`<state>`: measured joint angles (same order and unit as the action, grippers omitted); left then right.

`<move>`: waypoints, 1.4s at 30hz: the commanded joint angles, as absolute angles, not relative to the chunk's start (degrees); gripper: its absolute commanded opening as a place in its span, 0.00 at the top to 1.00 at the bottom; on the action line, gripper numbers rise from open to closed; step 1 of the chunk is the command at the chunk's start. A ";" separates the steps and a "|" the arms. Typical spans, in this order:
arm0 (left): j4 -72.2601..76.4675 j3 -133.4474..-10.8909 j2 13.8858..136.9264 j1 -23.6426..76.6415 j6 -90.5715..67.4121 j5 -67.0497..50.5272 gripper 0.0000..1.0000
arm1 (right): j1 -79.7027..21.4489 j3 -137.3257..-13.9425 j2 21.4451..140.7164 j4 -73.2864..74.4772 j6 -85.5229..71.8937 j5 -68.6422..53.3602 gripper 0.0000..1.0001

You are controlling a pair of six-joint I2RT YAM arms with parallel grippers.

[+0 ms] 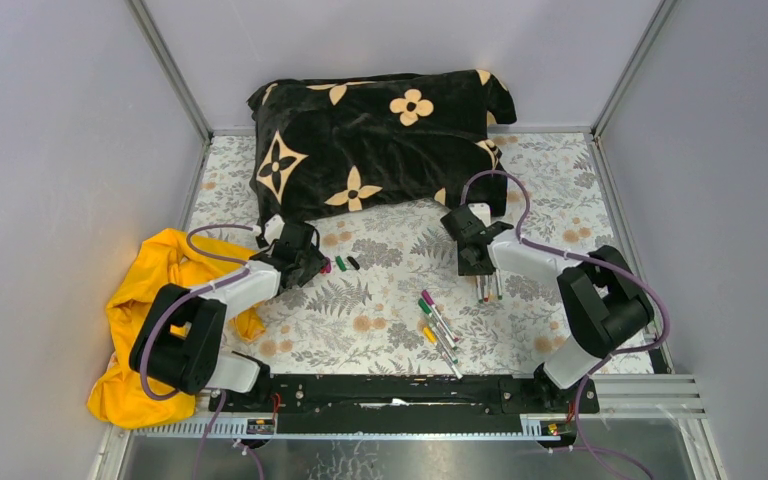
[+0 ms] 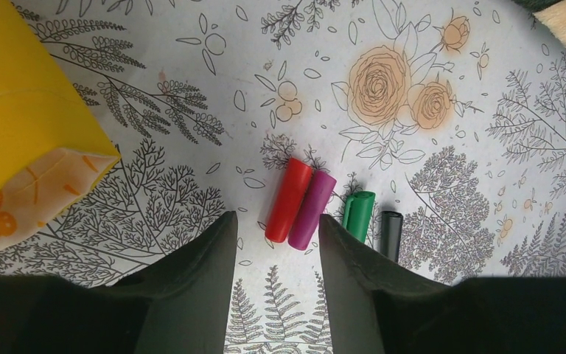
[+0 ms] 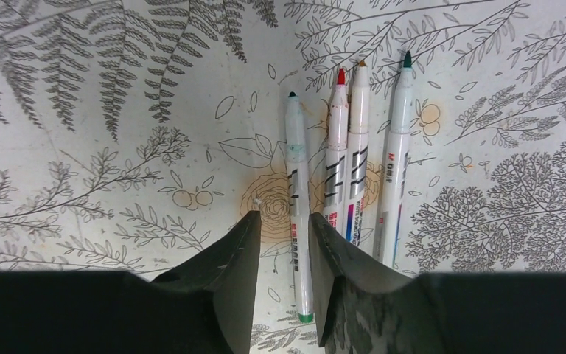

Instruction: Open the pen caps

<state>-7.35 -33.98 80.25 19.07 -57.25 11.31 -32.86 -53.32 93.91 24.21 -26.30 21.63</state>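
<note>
Pen caps [image 2: 289, 199]: four loose; uncapped pens [image 3: 337, 155]: four.

Pen caps [image 2: 289, 199] are smooth plastic, the table cover [image 2: 155, 96] matt, the black cushion [image 1: 370, 140] velvety cloth.

Desk [image 1: 380, 335], floral-print surface, carries: black cushion [image 1: 380, 140], yellow cloth [image 1: 135, 300], four loose pen caps [image 2: 289, 199], four uncapped pens [image 3: 335, 162], several capped pens [image 1: 438, 325].

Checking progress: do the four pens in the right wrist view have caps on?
No, all four pens lie with bare coloured tips exposed.
</note>
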 commanded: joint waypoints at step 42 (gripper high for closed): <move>-8.98 -34.01 69.26 18.70 -56.04 7.80 0.43 | -0.46 -47.79 87.98 22.41 -31.56 16.67 0.95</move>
